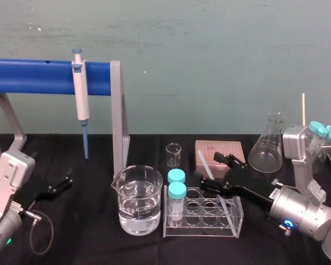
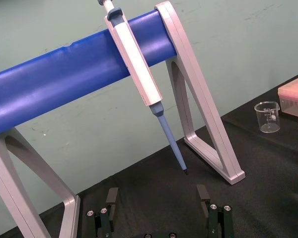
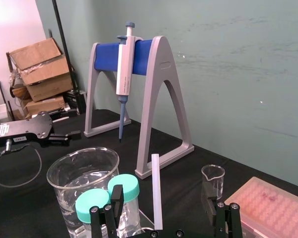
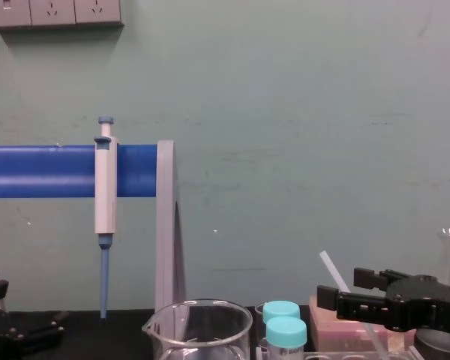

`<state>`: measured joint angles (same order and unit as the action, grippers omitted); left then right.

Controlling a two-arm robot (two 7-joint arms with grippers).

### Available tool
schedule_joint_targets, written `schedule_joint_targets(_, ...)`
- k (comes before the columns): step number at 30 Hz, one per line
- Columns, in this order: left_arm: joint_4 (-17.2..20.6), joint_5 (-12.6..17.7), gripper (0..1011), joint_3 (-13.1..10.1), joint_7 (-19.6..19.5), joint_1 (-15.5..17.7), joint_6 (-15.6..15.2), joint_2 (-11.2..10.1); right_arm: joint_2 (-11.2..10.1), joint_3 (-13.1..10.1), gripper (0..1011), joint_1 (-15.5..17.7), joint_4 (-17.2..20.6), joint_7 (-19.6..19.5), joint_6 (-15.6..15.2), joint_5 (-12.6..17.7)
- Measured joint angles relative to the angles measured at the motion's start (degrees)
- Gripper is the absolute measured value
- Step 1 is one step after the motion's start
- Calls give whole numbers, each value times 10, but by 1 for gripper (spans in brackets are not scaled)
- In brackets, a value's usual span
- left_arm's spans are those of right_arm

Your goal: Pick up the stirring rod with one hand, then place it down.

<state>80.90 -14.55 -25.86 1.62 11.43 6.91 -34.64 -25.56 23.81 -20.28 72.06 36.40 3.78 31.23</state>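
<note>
The right gripper [image 1: 211,168] is held above the test tube rack [image 1: 231,225], near the middle of the counter [image 1: 99,248]. Its fingers [image 3: 115,197] are spread wide. The stirring rod [image 3: 156,184] is seen between them and about midway, with an open gap to each finger, so nothing is being pinched.

The rod is not lying flat. Its lower part seems to go down into the rack, although that end is partly hidden by the gripper. Its upper end leans away toward the wall and a little to the robot's left. The long axis therefore runs forward out of the gripper, and the fingers stand on the two sides of it, across the axis. It is judged that only a closing of the fingers is needed for a grasp, without any sideways correction. The right arm is clearly the nearer one.

The rod is thin, straight and milky white, slightly translucent, with a square-cut end.

In the rack two tubes with teal caps [image 1: 177,190] and just beside it a large beaker [image 1: 137,207] with water are found, and a pink tip box [image 1: 219,149] lies behind.

The left gripper [image 2: 157,196] is parked low at the robot's left, with fingers also spread, near the blue stand [image 1: 44,76] where the pipette [image 1: 81,94] hangs, well apart from the rod.
</note>
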Motion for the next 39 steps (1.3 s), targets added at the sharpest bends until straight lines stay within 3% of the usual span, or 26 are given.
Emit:
schedule_joint_targets(9, 0, 0, 1000, 0, 0, 0, 0, 0, 0, 0, 999, 0, 0, 0, 1, 0)
schedule_joint_targets(14, 0, 0, 1000, 0, 0, 0, 0, 0, 0, 0, 907, 0, 0, 0, 1, 0)
schedule_joint_targets(22, 0, 0, 1000, 0, 0, 0, 0, 0, 0, 0, 695, 0, 0, 0, 2, -1)
schedule_joint_targets(30, 0, 0, 1000, 0, 0, 0, 0, 0, 0, 0, 390, 0, 0, 0, 3, -1)
schedule_joint_targets(39, 0, 0, 1000, 0, 0, 0, 0, 0, 0, 0, 137, 0, 0, 0, 3, -1)
